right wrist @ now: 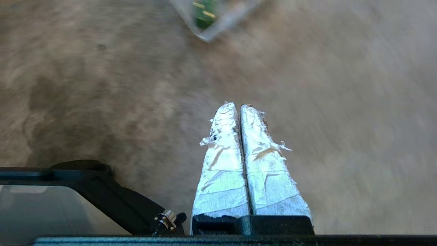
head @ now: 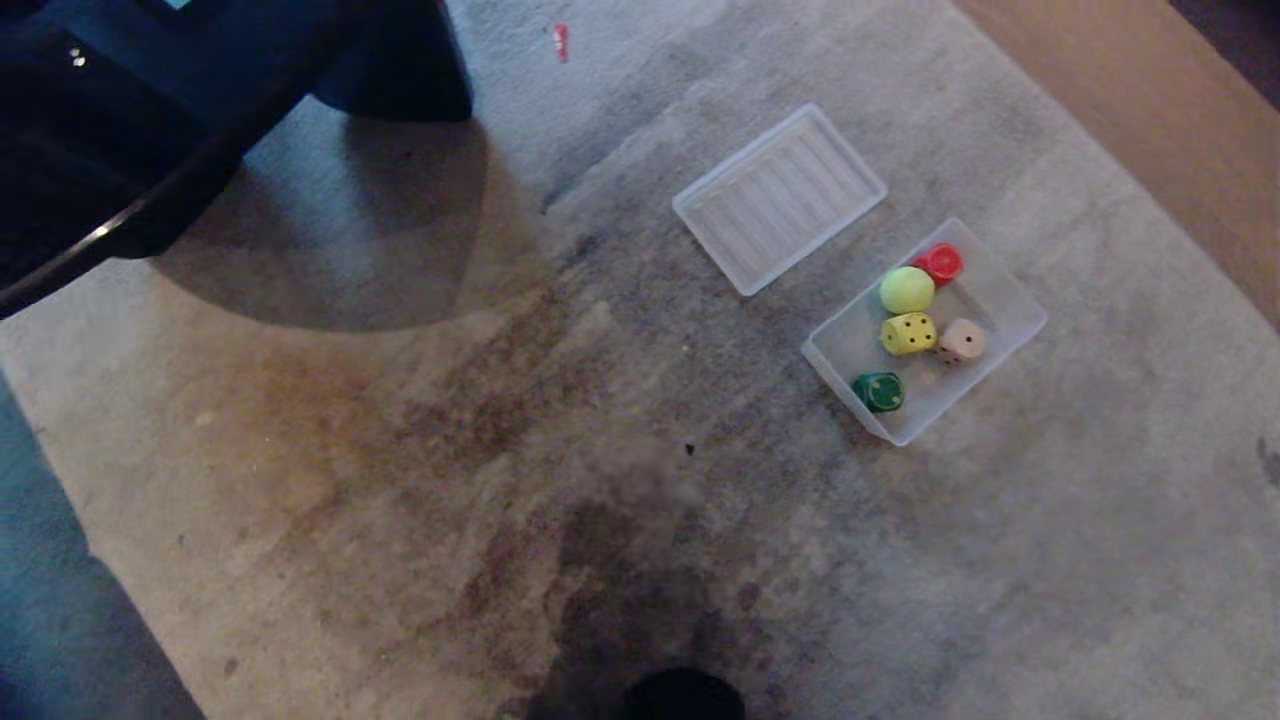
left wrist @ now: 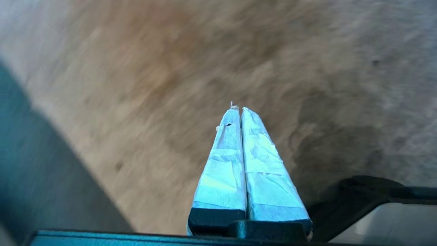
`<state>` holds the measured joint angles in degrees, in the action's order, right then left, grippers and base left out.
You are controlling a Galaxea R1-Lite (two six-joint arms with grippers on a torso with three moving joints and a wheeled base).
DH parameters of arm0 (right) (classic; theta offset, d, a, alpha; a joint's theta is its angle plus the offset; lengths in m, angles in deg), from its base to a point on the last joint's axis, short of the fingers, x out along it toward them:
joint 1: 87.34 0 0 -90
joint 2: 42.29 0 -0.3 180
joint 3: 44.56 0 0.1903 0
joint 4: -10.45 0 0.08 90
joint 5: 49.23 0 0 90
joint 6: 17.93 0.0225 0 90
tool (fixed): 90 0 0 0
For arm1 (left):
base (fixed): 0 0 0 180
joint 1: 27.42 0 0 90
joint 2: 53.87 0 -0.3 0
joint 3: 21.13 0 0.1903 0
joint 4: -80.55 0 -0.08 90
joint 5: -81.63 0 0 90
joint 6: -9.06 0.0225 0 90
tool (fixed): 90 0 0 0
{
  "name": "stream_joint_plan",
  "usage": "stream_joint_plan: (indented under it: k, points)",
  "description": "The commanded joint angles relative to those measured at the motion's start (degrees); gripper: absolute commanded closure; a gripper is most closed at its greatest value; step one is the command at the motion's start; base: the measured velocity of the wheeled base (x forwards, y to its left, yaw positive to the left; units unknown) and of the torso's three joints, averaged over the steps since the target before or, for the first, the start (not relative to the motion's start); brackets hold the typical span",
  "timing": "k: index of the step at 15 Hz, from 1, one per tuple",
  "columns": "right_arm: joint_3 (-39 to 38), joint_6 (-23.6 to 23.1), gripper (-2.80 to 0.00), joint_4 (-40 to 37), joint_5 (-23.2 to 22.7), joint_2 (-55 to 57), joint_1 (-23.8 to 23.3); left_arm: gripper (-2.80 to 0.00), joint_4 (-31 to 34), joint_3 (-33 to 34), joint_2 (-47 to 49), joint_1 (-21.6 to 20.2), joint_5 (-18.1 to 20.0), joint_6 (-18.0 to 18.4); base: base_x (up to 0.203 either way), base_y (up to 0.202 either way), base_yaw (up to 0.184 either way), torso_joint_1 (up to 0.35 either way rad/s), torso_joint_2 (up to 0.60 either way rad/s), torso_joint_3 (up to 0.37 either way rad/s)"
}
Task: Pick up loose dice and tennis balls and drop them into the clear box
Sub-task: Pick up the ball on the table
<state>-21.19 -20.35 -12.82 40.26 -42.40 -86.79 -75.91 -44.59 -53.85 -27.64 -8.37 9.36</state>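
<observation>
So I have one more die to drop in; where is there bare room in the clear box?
The clear box has bare floor along its right wall, beyond the beige die. The left side is crowded: tennis ball, yellow die, green die, red piece.

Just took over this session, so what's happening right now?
Nothing is being handled. The left gripper and right gripper are both shut and empty above the carpet. The clear box already holds a tennis ball, the yellow die, green die, beige die and red piece. Its lid lies beside it.
</observation>
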Motion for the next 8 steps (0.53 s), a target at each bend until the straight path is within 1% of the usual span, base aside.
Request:
stream_joint_plan:
  k: [1,8]
  points:
    - [-0.09,0.03,0.0,-0.01,-0.02,0.11,0.07,0.0,0.01,0.01,-0.02,-0.04,0.0,-0.04,-0.001,-0.009,0.168,0.005,0.0,0.002]
    - [-0.09,0.14,0.0,0.08,-0.02,0.11,0.07,0.0,-0.08,0.01,-0.02,-0.04,0.0,-0.22,0.0,-0.009,0.166,0.002,0.0,0.003]
